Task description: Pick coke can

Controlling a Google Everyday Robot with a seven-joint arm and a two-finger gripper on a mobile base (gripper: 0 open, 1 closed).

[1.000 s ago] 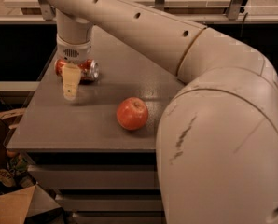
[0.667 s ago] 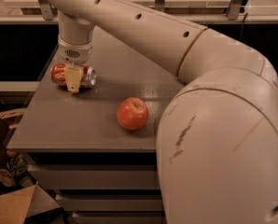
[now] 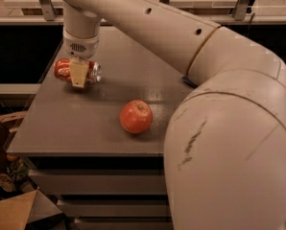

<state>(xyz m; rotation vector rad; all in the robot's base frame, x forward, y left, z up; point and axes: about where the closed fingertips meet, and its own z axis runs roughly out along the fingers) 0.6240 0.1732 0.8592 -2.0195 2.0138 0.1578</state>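
Observation:
The coke can (image 3: 61, 70) is red with a silver end and lies on its side near the far left of the grey table (image 3: 85, 123). My gripper (image 3: 79, 74) comes down from above and straddles the can's middle. Its pale near finger (image 3: 78, 75) lies against the can's front, and the far finger is hidden behind the can. The gripper looks shut on the can, which still rests on the table. A round red apple (image 3: 136, 116) sits near the table's front, to the right of the can and apart from it.
My big white arm (image 3: 229, 128) fills the right side and hides that part of the table. Cardboard and clutter (image 3: 8, 195) lie on the floor at the lower left. A counter edge with metal posts (image 3: 42, 1) runs behind the table.
The near finger has drawn back from in front of the can until it lies against the can's side. The can has shifted slightly, and the apple has stayed in place.

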